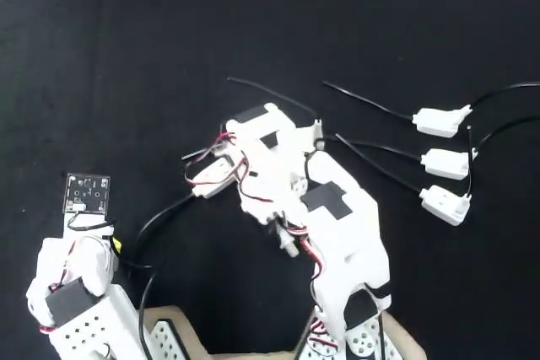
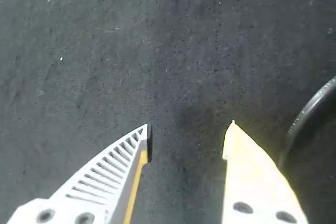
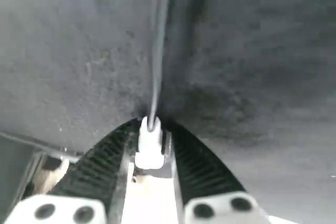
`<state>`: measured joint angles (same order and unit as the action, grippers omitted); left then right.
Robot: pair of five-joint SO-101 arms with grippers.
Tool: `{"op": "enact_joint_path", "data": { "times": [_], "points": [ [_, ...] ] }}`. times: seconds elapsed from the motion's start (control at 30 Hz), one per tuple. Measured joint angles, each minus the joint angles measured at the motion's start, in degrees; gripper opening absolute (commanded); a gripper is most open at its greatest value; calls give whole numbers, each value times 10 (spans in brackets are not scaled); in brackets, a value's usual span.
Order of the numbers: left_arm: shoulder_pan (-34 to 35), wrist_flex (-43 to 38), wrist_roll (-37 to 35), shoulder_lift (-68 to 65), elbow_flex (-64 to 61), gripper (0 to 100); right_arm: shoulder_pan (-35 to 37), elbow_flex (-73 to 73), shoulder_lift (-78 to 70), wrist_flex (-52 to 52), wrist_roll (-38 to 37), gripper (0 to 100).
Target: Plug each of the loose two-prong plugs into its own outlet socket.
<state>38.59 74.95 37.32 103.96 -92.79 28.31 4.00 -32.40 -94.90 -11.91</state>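
Right wrist view: right gripper [image 3: 152, 129] clamping white two-prong plug [image 3: 149, 148], likely for carrying to outlet sockets [image 1: 447, 162] at right; left gripper [image 2: 189, 129] gaping, empty.

Left arm [image 1: 76, 292] sits folded in the lower left of the high view, forearm pointing toward the frame top. Left gripper [image 2: 186, 135] faces down at the surface, jaws spread wide apart. Right arm [image 1: 342, 225] rises from bottom centre and leans up-left to mid-frame, wrist [image 1: 261, 137] bent over. Right gripper [image 3: 151, 129] is low, with both fingers [image 3: 205, 166] clamped on a white plug [image 3: 149, 148].
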Motion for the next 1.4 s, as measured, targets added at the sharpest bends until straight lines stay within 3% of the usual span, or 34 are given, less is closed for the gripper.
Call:
{"op": "enact_joint_path", "data": {
  "times": [0.23, 0.5, 0.67, 1.13, 1.23, 1.4],
  "points": [
    [0, 0, 0, 0, 0, 231, 0, -43, 30, -1, 21, 11],
    [0, 0, 0, 0, 0, 231, 0, -29, 230, 43, 57, 11],
    [0, 0, 0, 0, 0, 231, -5, 97, 373, 192, 72, 11],
    [-18, 0, 0, 2, -1, 231, -7, 609, 735, 752, 97, 11],
    [-22, 0, 0, 2, -2, 231, -7, 690, 807, 824, 74, 11],
    [-25, 0, 0, 2, -2, 231, 29, 768, 879, 846, 30, 11]
  ]
}}
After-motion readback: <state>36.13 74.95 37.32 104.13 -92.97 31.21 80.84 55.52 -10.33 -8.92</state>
